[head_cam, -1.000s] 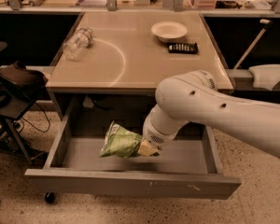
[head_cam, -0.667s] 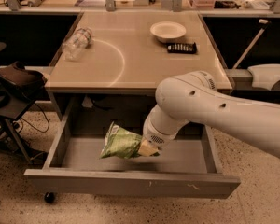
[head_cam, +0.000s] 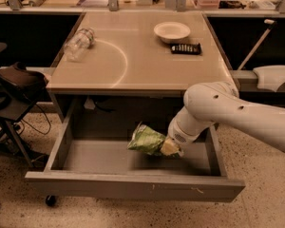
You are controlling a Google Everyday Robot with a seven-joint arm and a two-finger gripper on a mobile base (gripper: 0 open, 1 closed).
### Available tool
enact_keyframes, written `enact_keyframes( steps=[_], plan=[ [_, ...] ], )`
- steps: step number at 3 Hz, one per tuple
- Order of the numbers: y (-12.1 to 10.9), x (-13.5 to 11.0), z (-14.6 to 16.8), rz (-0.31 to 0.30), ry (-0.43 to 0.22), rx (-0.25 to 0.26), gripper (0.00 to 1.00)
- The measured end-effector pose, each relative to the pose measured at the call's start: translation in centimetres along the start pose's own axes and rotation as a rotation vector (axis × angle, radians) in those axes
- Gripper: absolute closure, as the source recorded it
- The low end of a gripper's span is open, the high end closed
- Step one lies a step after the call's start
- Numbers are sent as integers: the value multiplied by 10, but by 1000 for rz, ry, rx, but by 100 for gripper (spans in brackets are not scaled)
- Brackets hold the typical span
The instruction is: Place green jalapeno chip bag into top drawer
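Observation:
The green jalapeno chip bag (head_cam: 146, 139) is crinkled, light green and white. It hangs tilted inside the open top drawer (head_cam: 133, 187), right of the middle and just above the drawer floor. My gripper (head_cam: 169, 147) reaches down into the drawer from the right, at the end of the white arm (head_cam: 228, 109). It is shut on the bag's right end. The fingertips are mostly hidden by the bag and the wrist.
On the tabletop (head_cam: 147, 65) stand a white bowl (head_cam: 172, 31), a small black packet (head_cam: 185, 48) and a clear plastic bottle (head_cam: 78, 43) lying on its side. A dark chair (head_cam: 14, 80) stands at the left. A white machine part (head_cam: 273, 76) is at the right.
My gripper and the bag have moved to the right inside the drawer, from about the middle toward the right side. The grip on the bag is unchanged.

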State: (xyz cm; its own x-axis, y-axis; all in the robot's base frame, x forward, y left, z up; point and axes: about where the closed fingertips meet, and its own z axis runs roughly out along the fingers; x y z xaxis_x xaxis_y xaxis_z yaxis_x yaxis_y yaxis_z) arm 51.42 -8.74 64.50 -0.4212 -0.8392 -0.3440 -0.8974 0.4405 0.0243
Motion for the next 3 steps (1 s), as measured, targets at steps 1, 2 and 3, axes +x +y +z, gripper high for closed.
enact_keyframes(
  steps=[1, 2, 3],
  plan=[
    [-17, 26, 16, 52, -57, -10, 100],
    [-18, 30, 18, 52, -58, -13, 81],
    [-18, 30, 18, 52, -58, -13, 58]
  ],
)
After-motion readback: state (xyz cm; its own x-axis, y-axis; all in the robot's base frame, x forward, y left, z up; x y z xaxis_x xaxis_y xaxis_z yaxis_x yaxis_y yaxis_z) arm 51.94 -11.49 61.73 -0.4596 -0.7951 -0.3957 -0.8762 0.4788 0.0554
